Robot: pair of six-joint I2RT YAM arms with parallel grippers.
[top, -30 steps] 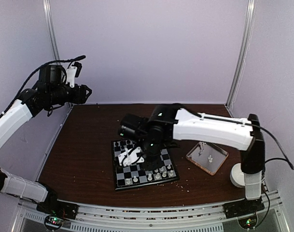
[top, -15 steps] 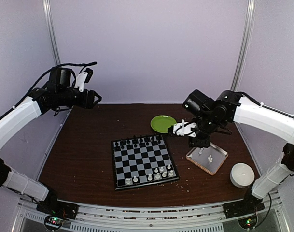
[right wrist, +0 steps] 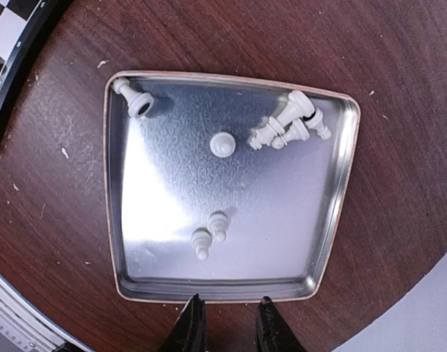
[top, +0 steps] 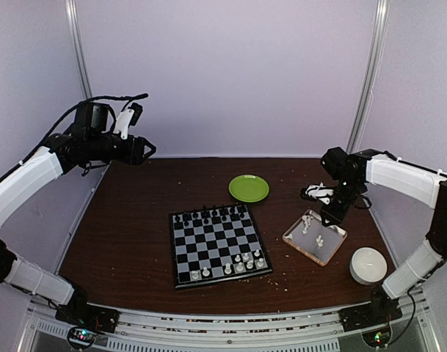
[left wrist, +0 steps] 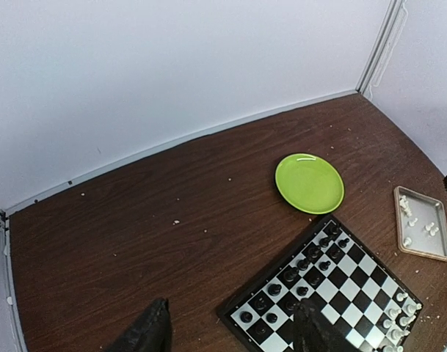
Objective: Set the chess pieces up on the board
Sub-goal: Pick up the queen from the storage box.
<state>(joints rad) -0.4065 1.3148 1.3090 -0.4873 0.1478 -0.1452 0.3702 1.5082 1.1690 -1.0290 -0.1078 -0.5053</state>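
Our R gripper (right wrist: pixel 229 326) hangs over one rim of the tray (right wrist: pixel 111 205). Its dark fingers (right wrist: pixel 192 328) stand a narrow gap apart w/ nothing btwn them. The tray sits just right of the board (top: pixel 219 246) in the top view, apart from it. It is shallow and square w/ rounded corners, a shiny floor and a pale rim.

White chess pieces (right wrist: pixel 223 143) lie in the tray, small, smooth plastic:
- 1 on its side, jammed into a corner against the rim
- 1 alone near the middle, seen from the top
- 2 side by side, nearly touching, closer to the fingers
- a tangle on their sides by another corner, touching each other; probably 3, we cannot tell for sure

Our L gripper (left wrist: pixel 230 334) is high up, well beyond the board's far-left corner, spread wide and holding nothing.

The board is flat, w/ black and pale checks. Black men (top: pixel 208 215) line its far edge and more white ones stand on the near rows, too small to count.

Also there:
- 1 round green plate (top: pixel 249 188) just beyond the board's far-right corner
- 1 white round tub (top: pixel 368 265) right of the board, past the tray
- a dark wood-grain table (top: pixel 128 227) under all of it, w/ pale specks
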